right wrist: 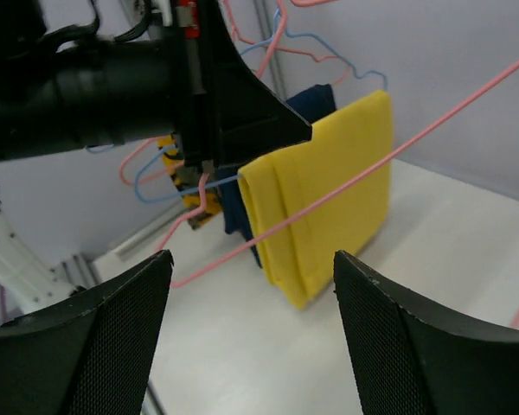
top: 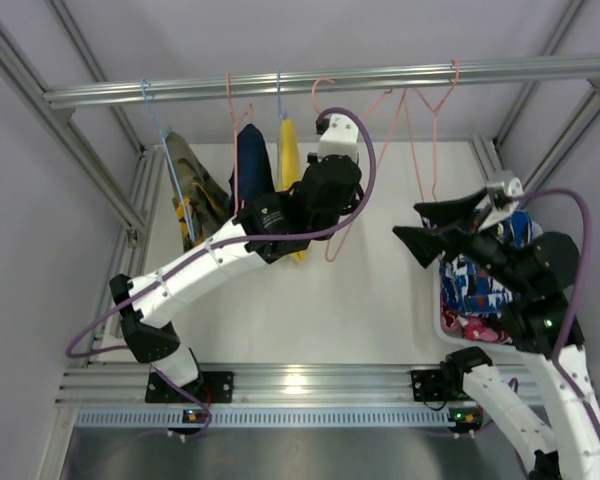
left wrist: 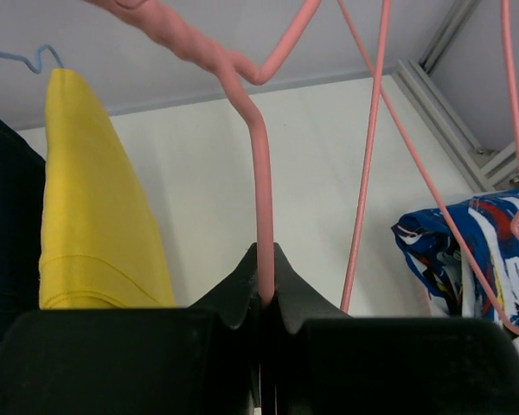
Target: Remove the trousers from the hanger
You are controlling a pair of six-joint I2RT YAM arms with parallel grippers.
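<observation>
Left fingers (left wrist: 235, 298) clenched on the bare pink hanger (left wrist: 261, 199), right fingers (right wrist: 95, 346) released and empty above the blue trousers (top: 475, 283) and red-pink trousers (top: 468, 327) piled right of that hanger; I'd steady the wire and bring right over to grip it without snagging cloth.

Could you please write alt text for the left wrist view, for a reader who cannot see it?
The left gripper is shut on the wire of a pink hanger, which rises from between its fingertips. A yellow folded cloth hangs to the left on a blue hanger, and blue printed trousers show at the right edge.
</observation>
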